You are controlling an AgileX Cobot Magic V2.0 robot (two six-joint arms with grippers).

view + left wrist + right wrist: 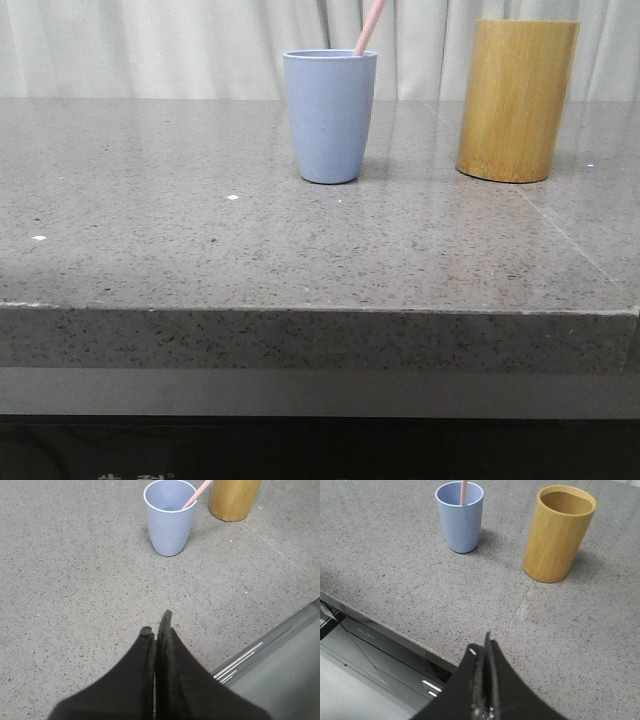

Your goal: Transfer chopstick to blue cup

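Chopstick (370,27) leans inside blue cup (329,115); left gripper (156,625) and right gripper (484,647) seemingly pressed closed, empty.

Left gripper (157,622) and right gripper (485,647): matte black tapered fingers with darker textured inner pads, small pale screw on the right one.

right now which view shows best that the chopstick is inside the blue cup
The left wrist view: the chopstick runs down past the rim into the blue cup. The right wrist view shows a short stretch entering the cup, and the front view just the end above the rim.
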